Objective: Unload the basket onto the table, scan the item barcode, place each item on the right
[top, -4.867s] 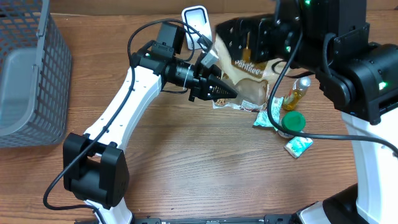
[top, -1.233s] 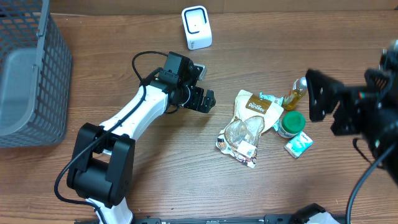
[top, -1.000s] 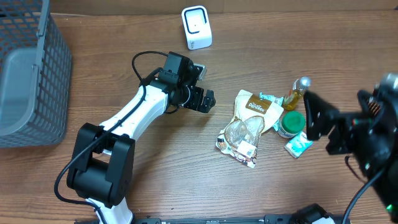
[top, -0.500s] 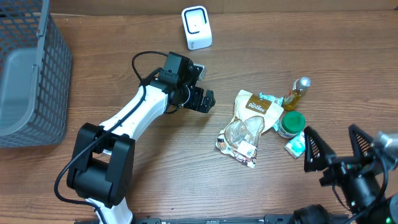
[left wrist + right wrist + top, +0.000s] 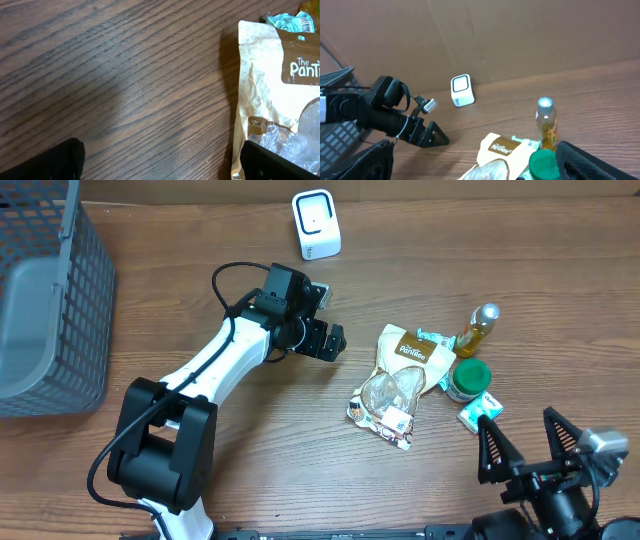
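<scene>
While left pincer [image 5: 333, 343] and right pincer [image 5: 518, 430] gape overhead, left wrist shows pouch [image 5: 265, 85] lettering

tan snack pouch [image 5: 260, 95] at rt on wood table [image 5: 125, 85], teal packet [image 5: 286, 21] behind

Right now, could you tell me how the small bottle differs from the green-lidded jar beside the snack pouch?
The bottle is tall and slim; the jar is squat and wide. The bottle has a silver cap, the jar a green lid. The bottle shows amber liquid. Both stand upright beside the snack pouch.
</scene>
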Available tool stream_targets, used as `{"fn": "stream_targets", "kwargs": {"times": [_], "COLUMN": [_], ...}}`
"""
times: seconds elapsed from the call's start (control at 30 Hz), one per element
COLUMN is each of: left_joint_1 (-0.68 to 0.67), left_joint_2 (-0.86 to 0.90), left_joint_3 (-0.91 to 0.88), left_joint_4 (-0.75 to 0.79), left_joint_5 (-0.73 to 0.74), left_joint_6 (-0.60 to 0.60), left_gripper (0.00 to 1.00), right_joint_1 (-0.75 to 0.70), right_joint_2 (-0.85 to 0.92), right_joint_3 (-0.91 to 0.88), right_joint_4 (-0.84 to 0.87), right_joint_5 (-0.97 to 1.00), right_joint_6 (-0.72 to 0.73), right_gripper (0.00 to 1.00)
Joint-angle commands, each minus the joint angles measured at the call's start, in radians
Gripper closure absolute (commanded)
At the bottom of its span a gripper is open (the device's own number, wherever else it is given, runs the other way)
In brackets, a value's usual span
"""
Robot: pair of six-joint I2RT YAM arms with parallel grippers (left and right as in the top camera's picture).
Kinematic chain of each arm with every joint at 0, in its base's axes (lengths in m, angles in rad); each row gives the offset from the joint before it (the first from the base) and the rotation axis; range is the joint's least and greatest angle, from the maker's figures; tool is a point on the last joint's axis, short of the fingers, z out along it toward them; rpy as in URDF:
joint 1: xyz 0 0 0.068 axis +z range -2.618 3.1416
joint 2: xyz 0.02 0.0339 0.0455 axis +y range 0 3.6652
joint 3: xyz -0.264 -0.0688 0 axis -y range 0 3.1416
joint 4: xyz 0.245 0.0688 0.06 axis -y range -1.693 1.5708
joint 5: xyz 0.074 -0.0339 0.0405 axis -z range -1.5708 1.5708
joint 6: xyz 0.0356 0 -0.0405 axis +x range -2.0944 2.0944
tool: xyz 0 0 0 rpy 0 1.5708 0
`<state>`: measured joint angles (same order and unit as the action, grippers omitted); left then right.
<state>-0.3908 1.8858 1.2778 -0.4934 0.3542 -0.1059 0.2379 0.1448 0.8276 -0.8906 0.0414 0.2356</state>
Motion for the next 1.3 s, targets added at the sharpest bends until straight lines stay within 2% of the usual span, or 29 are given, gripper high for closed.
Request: {"fn": "stream_targets", "kwargs": {"times": [0.0,0.3,0.43,0.6,0.97,1.07,1.27], "left_joint_1": [-0.002,-0.002,-0.002,-0.002,-0.002,-0.002,-0.002], "left_joint_2": [0.005,0.005,0.005,0.005,0.005,0.005,0.005], "left_joint_3": [0.010,0.010,0.010,0.010,0.010,0.010,0.010], "left_joint_4": [0.000,0.000,0.000,0.000,0.000,0.000,0.000], "left_joint_5": [-0.007,-0.007,-0.007,-0.007,-0.007,-0.007,-0.007], "left_joint_6": [-0.010,-0.010,-0.010,-0.010,-0.010,-0.010,-0.010], "left_gripper": [0.00,0.00,0.00,0.00,0.01,0.00,0.01], "right_joint_1": [-0.003,-0.003,-0.003,-0.003,-0.003,-0.003,-0.003], "right_joint_2": [-0.055,-0.141,-0.141,-0.141,-0.141,-0.141,-0.141], "right_joint_3": [-0.036,-0.138,-0.181,-0.272,-0.545,-0.621,-0.731], "right_joint_4": [0.005,0.041,0.125,0.376,1.079,1.202,1.329], "right_joint_5": [-0.010,-0.023,-0.025,-0.025,-0.026,-0.026,-0.030], "right_joint_6": [0.003,0.004,0.003,0.000,0.000,0.000,0.000], "right_gripper": [0.00,0.00,0.00,0.00,0.00,0.00,0.00]}}
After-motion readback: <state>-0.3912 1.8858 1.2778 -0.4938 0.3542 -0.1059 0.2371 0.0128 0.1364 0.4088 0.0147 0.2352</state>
